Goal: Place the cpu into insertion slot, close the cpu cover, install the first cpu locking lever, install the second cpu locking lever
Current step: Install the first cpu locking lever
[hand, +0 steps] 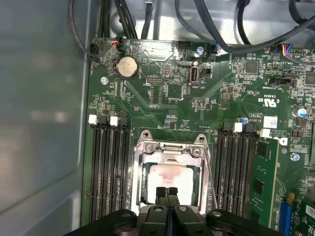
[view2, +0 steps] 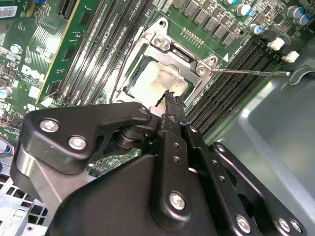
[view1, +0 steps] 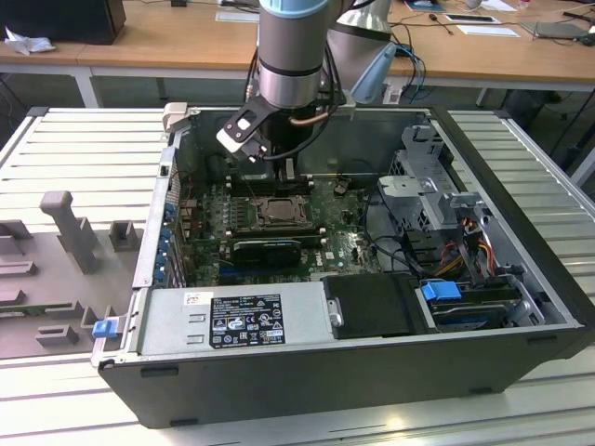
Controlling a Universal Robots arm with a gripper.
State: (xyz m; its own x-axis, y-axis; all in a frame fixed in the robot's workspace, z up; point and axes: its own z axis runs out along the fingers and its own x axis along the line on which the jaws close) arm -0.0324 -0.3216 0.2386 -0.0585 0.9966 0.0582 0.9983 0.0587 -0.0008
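Around the insertion slot [view1: 277, 212], an open computer case [view1: 372, 372] and green motherboard [hand: 162, 93]. Over that slot, the gripper [hand: 167, 191], jaws pressed together, empty. Flat on the slot, the cpu cover [hand: 170, 150]; seated inside, the cpu [hand: 170, 174]; alongside, a thin lever [view2: 251, 72].

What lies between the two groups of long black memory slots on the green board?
In the first wrist view the square socket lies there, holding the pale chip, with the grey cover framing it.

Ribbed silver metal table [view1: 93, 139] beneath open black computer case [view1: 325, 386] | long light-brown wooden desk [view1: 177, 42] behind the case | grey moulded holder tray [view1: 56, 269] beside the case, on the exterior view's left
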